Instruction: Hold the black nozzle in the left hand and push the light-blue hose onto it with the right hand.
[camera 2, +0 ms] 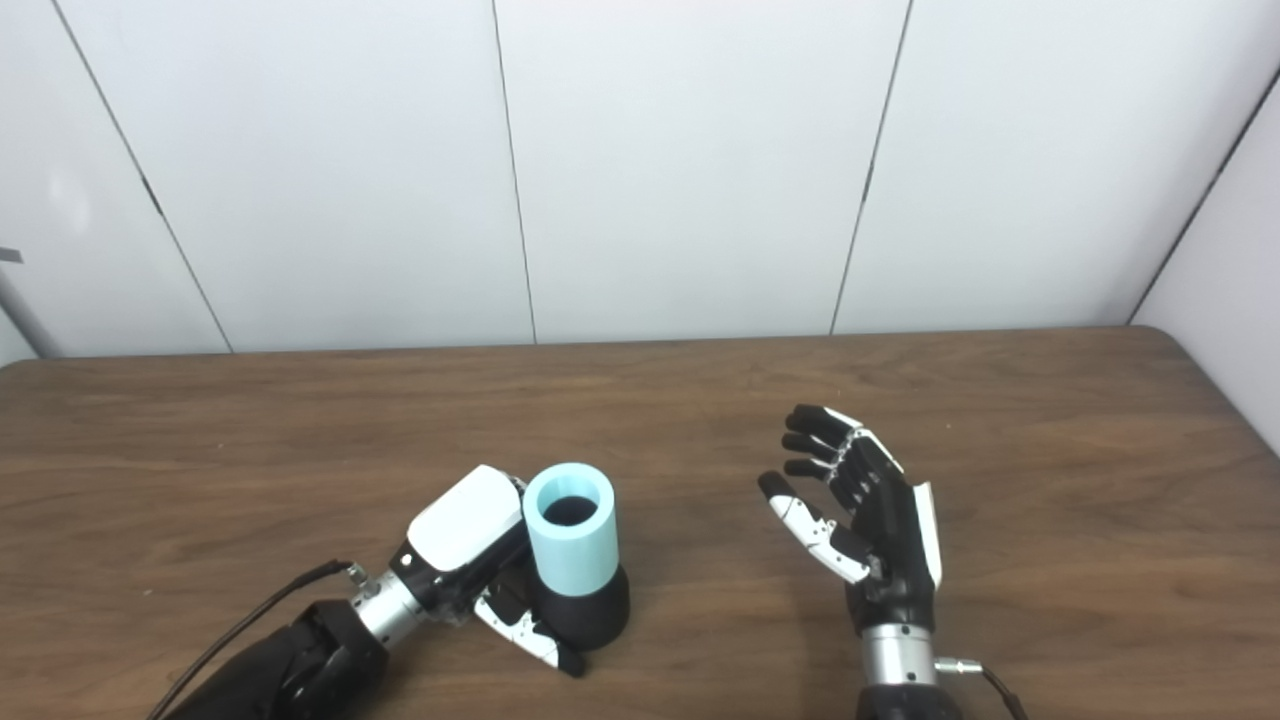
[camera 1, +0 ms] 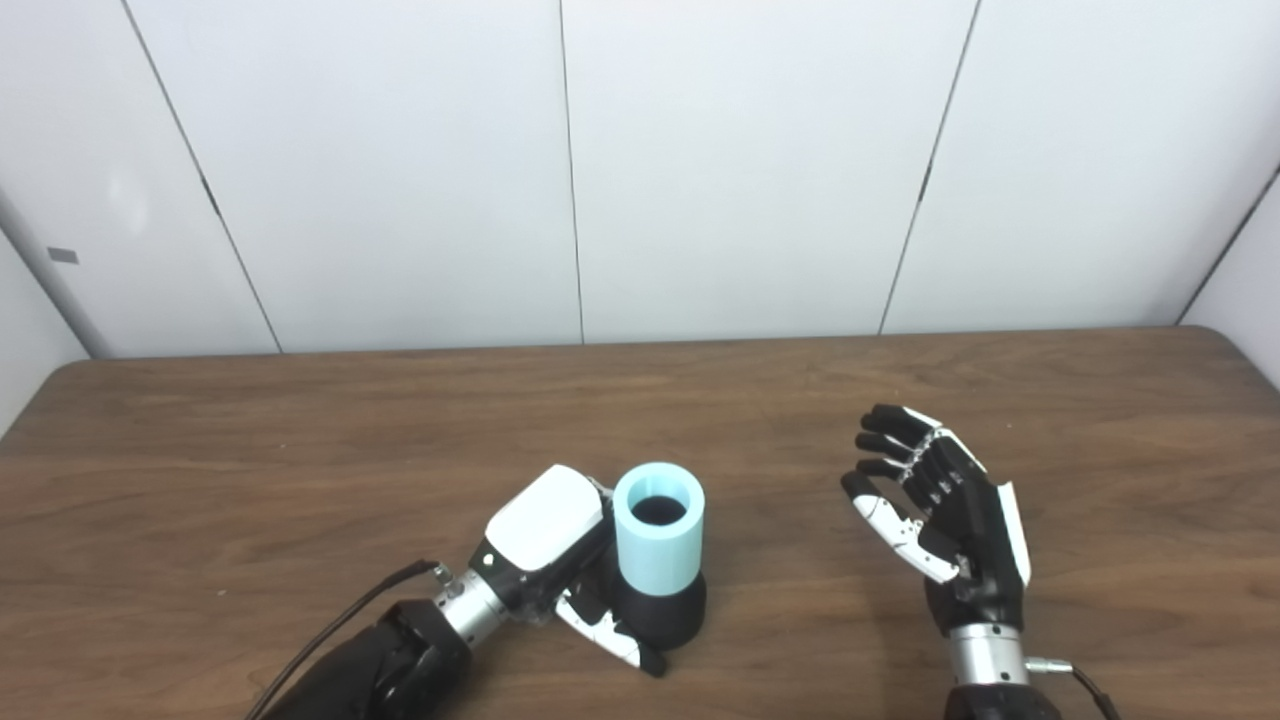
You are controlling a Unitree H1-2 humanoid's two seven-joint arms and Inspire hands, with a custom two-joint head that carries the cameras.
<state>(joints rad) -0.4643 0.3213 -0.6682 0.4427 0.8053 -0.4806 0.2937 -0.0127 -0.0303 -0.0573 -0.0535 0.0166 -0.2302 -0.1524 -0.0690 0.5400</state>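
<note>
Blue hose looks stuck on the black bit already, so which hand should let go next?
Probably the left hand: it alone holds the black nozzle, with the light-blue hose seated upright on it. The right hand is open, apart.

— How was the light?
— Bright and even, from above. The wall (camera 1: pixel 700 170) looked washed out, without harsh glare.
— Shadows?
— Soft ones on the tabletop (camera 1: pixel 300 460) beside each hand. Focus was sharp; edges bent slightly.
</note>
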